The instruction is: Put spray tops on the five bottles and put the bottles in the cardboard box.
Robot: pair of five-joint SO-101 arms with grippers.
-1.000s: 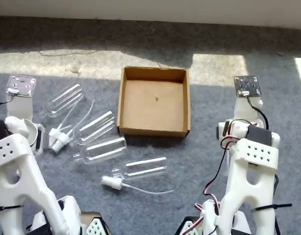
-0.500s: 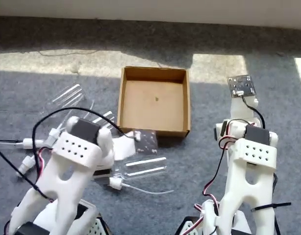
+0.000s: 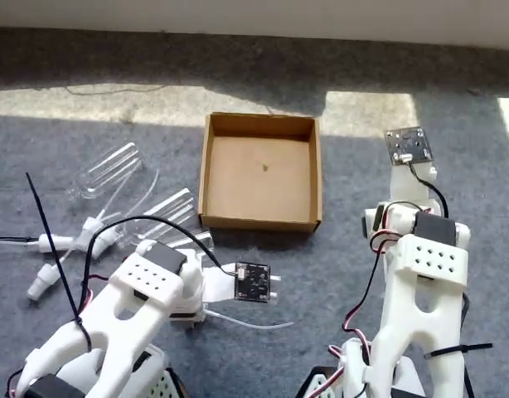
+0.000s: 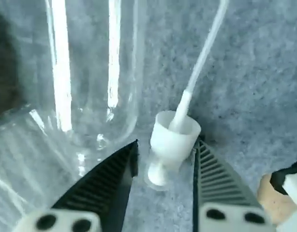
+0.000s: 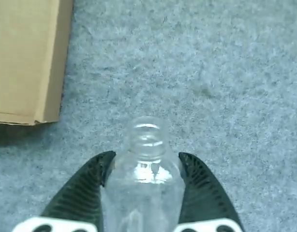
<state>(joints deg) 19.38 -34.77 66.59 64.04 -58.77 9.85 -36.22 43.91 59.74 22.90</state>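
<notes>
My left tool (image 4: 165,145), partly open, straddles the spray top (image 4: 170,142) on the desk at the cardboard box's (image 3: 259,222) seven o'clock, ready to pinch it, while my right tool (image 5: 146,155) clamps a clear bottle (image 5: 143,181) neck-outward at four o'clock, presumably to receive it.

No readable text, labels or numbers — box, bottles, arms all unmarked.
</notes>
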